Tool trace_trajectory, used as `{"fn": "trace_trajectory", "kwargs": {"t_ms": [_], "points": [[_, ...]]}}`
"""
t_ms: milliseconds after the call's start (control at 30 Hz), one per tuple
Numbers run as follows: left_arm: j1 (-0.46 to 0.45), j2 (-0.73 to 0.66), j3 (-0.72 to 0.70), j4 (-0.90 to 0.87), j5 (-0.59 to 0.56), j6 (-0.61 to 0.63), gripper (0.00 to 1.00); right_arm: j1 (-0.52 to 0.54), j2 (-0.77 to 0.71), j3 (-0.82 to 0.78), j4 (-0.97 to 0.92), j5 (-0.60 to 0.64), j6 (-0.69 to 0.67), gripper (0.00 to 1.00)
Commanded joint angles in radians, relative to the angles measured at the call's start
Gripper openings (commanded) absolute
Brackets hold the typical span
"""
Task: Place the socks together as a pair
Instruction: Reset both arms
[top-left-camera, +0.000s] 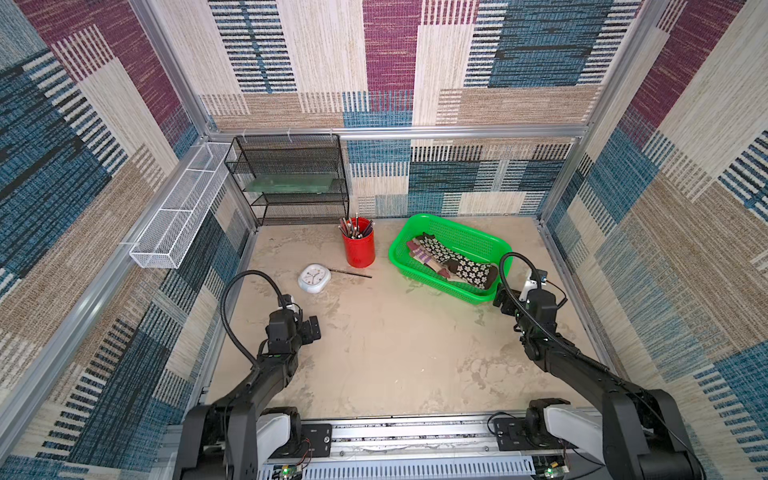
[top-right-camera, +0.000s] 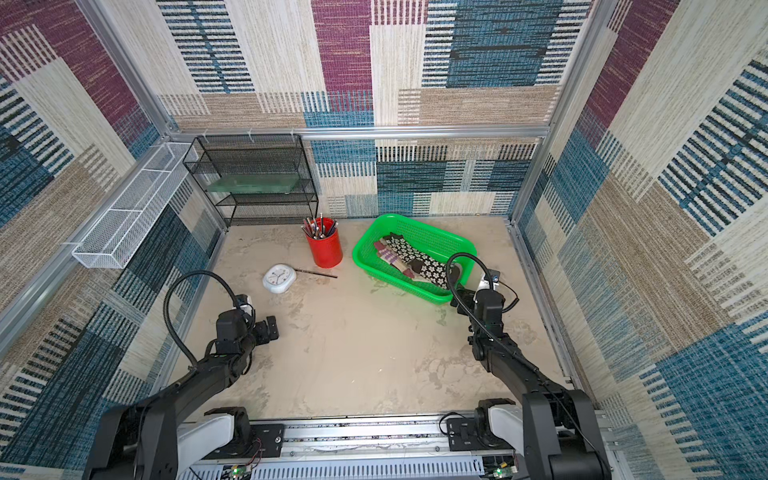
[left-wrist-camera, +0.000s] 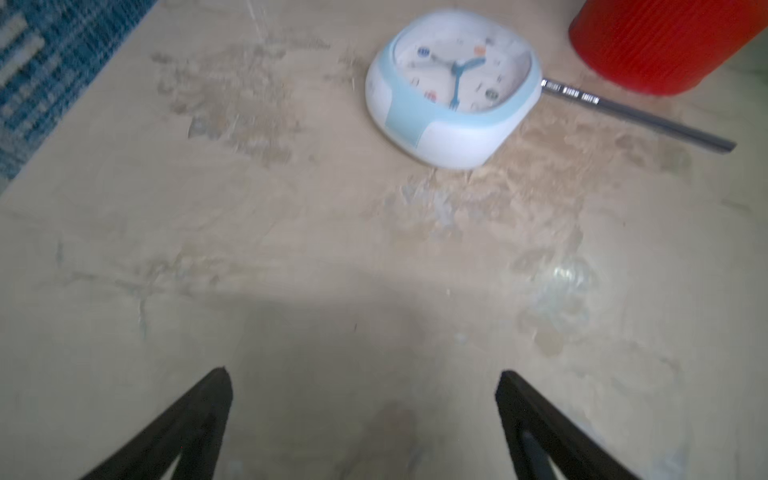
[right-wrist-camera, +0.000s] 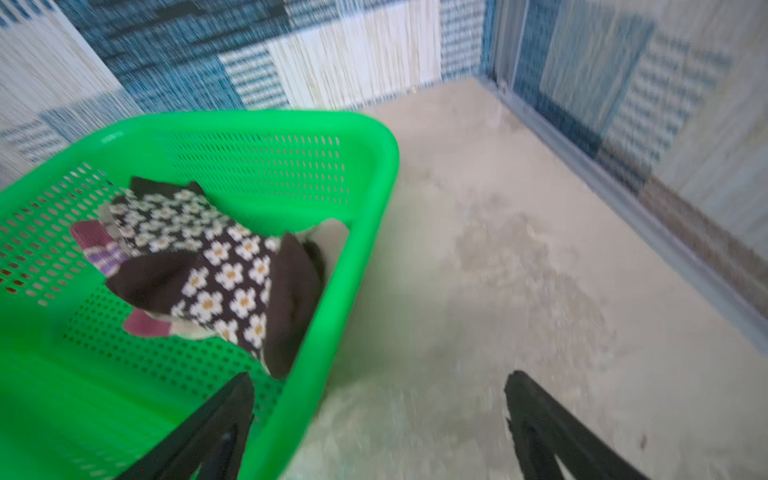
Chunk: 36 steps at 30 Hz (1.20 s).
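Left wrist view: I read the left gripper (left-wrist-camera: 363, 370) as spread wide, with nothing between its fingers and only the bare table (left-wrist-camera: 291, 257) beneath. In both top views it hangs over the near left part of the table, well apart from the socks (top-left-camera: 451, 262).

Right wrist view: the right gripper (right-wrist-camera: 380, 373) is likewise spread wide and carries nothing. One finger shows against the mesh floor of the green basket (right-wrist-camera: 365, 232), the other against bare table, so the basket's near corner rim falls between them. I cannot tell whether either finger touches the plastic.

Every sock I can see lies inside the basket, in one loose heap:
- The flowered sock (right-wrist-camera: 224, 274), dark brown with white blooms, lies uppermost and is folded over itself.
- The striped sock (right-wrist-camera: 99, 245), with purple bands and a maroon end, pokes out from under it.
- A cream piece (right-wrist-camera: 332, 237) rests against the basket wall. Blur hides how much more lies below.

Beyond the left gripper, the clock (left-wrist-camera: 453, 87), white and pale blue, lies face up. A dark pencil (left-wrist-camera: 636, 114) lies flat with one end meeting the clock's side. Just behind stands the red cup (left-wrist-camera: 665, 41), upright and filled with pencils.

Farthest away, the black mesh shelf (top-left-camera: 291, 178) stands at the back wall, and the white wire tray (top-left-camera: 183, 208) runs along the left wall.
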Motion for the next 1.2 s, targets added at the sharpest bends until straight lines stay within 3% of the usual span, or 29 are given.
{"fn": "trace_trajectory", "kwargs": {"t_ms": [0,100,133,167,200,267,333,1167], "points": [[0.004,0.125,0.049,0.385,0.04,0.1,0.99,0.025,0.061,-0.045,0.334,0.079,-0.12,0.96],[0.027,0.313,0.067,0.527,0.165,0.122,0.98,0.028,0.122,-0.087,0.447,0.094,-0.139,0.96],[0.031,0.344,0.077,0.552,0.213,0.137,0.97,0.025,0.117,-0.068,0.402,0.098,-0.144,0.96],[0.031,0.312,0.109,0.432,0.242,0.156,0.97,0.011,0.132,-0.082,0.458,0.075,-0.166,0.96],[0.032,0.288,0.13,0.356,0.242,0.154,0.98,-0.002,0.145,-0.084,0.483,0.064,-0.168,0.96],[0.035,0.324,0.111,0.454,0.245,0.146,1.0,-0.063,0.243,-0.07,0.546,0.027,-0.119,0.96],[0.04,0.306,0.135,0.372,0.233,0.135,1.0,-0.076,0.339,-0.046,0.59,0.025,-0.118,0.96],[0.051,0.322,0.179,0.316,0.248,0.127,1.0,-0.075,0.31,-0.057,0.569,0.04,-0.101,0.96]]}}
